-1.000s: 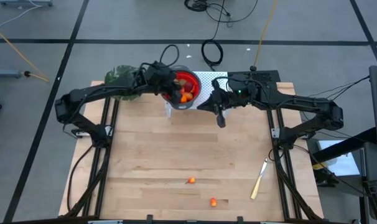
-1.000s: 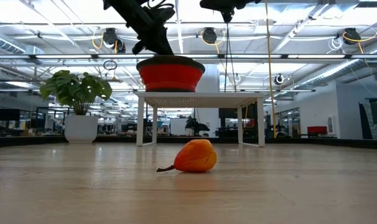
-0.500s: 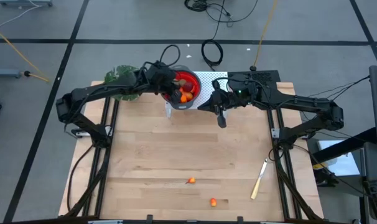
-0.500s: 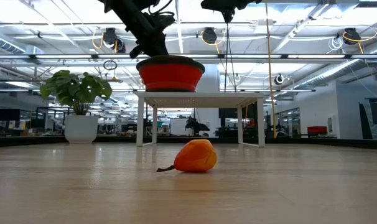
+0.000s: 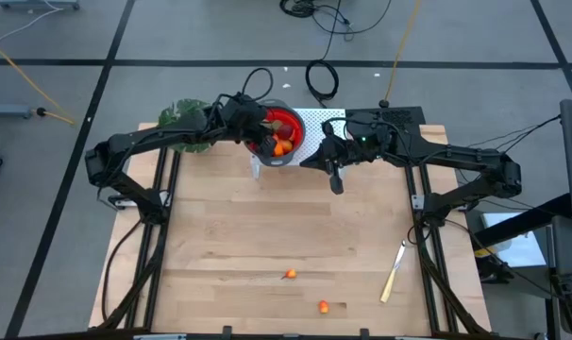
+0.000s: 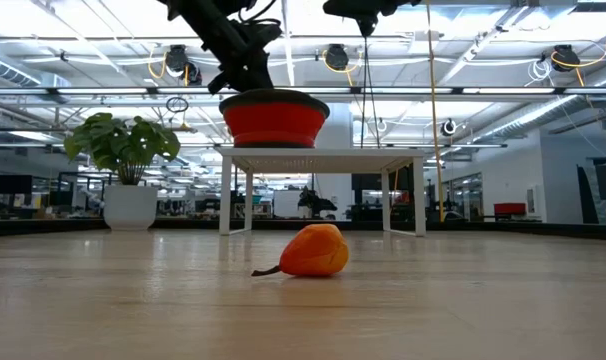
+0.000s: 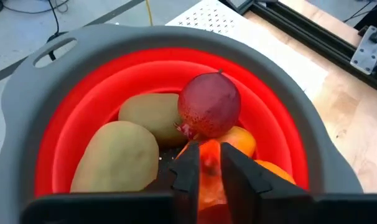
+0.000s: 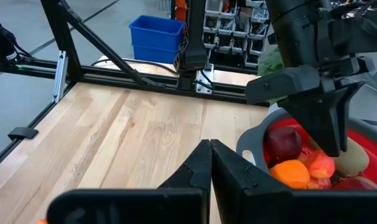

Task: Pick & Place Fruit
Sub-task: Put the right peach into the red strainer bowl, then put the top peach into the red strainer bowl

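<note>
A red bowl with a grey rim (image 7: pixel 27 93) stands on a small white stand (image 6: pixel 323 157) at the table's far edge. It holds olive-brown oval fruits (image 7: pixel 117 155), a dark red round fruit (image 7: pixel 209 104) and orange pieces (image 8: pixel 290 172). My left gripper (image 7: pixel 208 152) reaches down into the bowl (image 5: pixel 288 121), starting to open around a red-orange piece. My right gripper (image 8: pixel 210 158) is shut and hovers over the table just right of the bowl (image 5: pixel 335 179). Two small orange fruits (image 5: pixel 290 275) (image 5: pixel 324 306) lie on the table near its near edge; one shows close up in the low view (image 6: pixel 313 252). My left gripper parts its two fingers over the red-orange piece (image 7: pixel 207 177), coming from above and pointing down into the bowl. The piece sits among the other fruits; whether it rests on them or is lifted clear, I cannot tell.
A pale-handled knife (image 5: pixel 393 271) lies near the table's right edge. A leafy green plant (image 5: pixel 184 118) stands at the far left corner, beside my left arm. Bare wood lies between the bowl and the two loose fruits.
My left gripper has hardly moved over the bowl and has begun to open. Nothing else has moved.
</note>
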